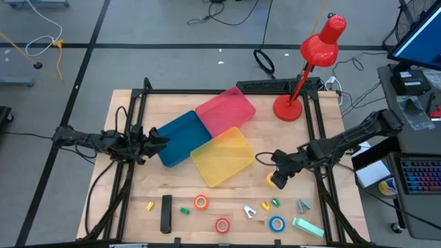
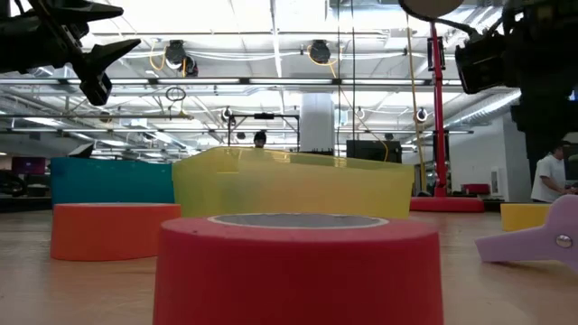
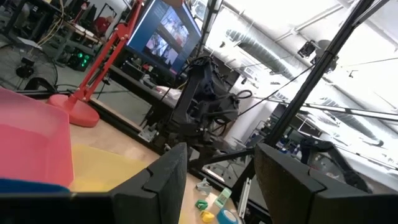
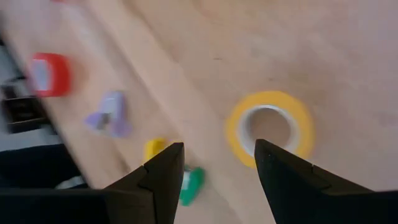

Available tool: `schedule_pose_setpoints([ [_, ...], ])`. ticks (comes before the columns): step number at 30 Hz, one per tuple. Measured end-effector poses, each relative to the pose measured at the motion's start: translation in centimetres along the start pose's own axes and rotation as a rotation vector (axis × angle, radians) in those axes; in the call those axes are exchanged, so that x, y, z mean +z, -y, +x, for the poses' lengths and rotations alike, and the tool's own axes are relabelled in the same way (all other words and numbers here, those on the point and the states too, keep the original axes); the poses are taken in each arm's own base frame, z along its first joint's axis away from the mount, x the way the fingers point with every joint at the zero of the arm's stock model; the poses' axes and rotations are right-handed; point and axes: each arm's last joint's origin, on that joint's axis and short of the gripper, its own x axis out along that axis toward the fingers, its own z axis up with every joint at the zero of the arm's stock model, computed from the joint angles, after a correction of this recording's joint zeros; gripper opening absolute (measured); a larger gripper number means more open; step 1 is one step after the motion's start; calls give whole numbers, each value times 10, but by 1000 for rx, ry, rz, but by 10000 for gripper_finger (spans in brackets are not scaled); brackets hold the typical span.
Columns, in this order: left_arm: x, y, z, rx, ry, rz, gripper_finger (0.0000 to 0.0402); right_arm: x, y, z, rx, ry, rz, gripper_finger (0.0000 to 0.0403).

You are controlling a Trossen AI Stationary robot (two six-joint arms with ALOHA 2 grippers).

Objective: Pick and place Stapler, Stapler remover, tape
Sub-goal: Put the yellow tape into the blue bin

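The yellow tape point(image 4: 270, 127) lies flat on the wood, and my right gripper point(image 4: 217, 171) hovers over it, open, with the roll just beyond the fingertips and untouched. In the high view the right gripper point(image 1: 278, 176) stands over the yellow tape point(image 1: 273, 181), right of the yellow tray point(image 1: 222, 157). Orange tape point(image 1: 200, 202), red tape point(image 1: 222, 225) and blue tape point(image 1: 277, 224) lie flat near the table's near edge. A black stapler point(image 1: 166, 213), a teal stapler point(image 1: 308, 227) and several small staple removers, one of them purple point(image 1: 249, 211), lie there too. My left gripper point(image 1: 156, 141) waits open beside the blue tray point(image 1: 179, 138).
A pink tray point(image 1: 225, 110) adjoins the blue and yellow trays at the table's middle. A red desk lamp point(image 1: 288, 107) stands at the far right corner. Black frame rails point(image 1: 318, 138) run along both sides. In the low view the red tape point(image 2: 298, 266) fills the foreground.
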Motion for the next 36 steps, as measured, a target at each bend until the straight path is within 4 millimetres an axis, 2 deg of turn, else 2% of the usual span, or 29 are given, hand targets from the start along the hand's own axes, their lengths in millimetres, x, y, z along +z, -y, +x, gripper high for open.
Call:
schedule_pose_setpoints([
  [3, -1, -1, 0, 9, -15, 3, 186, 0, 1, 0, -85, -38, 7, 192],
  [13, -3, -2, 0, 26, -30, 3, 186, 5, 9, 13, -214, -51, 63, 192],
  [25, -3, -2, 0, 26, -31, -3, 186, 13, 15, 36, -315, -95, 58, 192],
  [36, -3, -2, 0, 26, -30, -14, 186, 11, 23, 55, -363, -130, 45, 192],
])
